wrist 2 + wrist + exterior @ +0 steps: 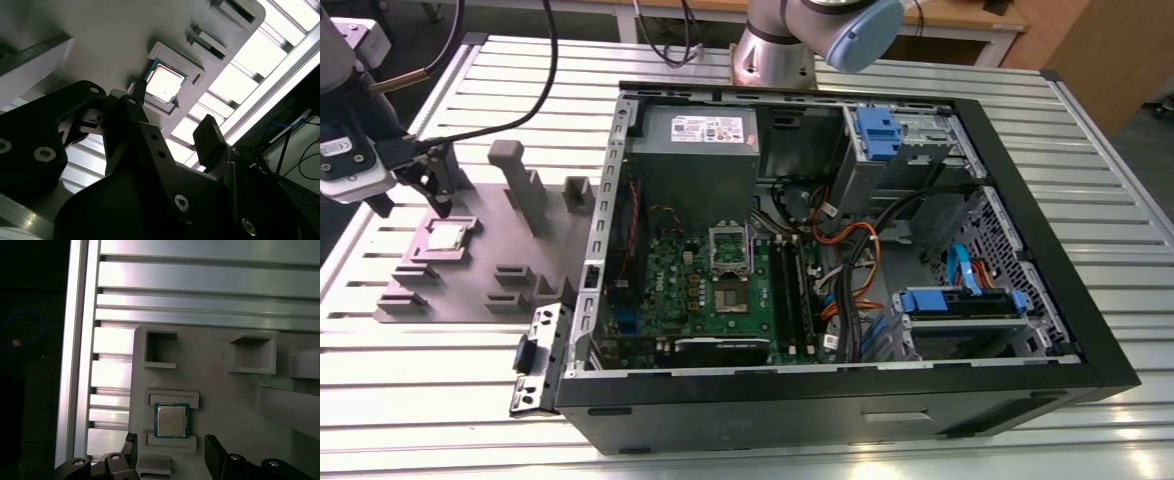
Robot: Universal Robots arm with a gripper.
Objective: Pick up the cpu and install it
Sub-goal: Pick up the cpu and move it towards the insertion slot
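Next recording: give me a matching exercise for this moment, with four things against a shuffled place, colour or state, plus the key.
Things:
1. cpu
2. gripper
3. computer case
4. motherboard

Place, colour or state:
A. black, lying with its side open
B. seated in a pocket of the gray fixture plate
C. green, inside the case
D. open, hovering over the cpu

Pairs: 1-B, 2-D, 3-A, 4-C

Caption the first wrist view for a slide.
Open pincer hovers over the cpu resting in its gray holder plate.
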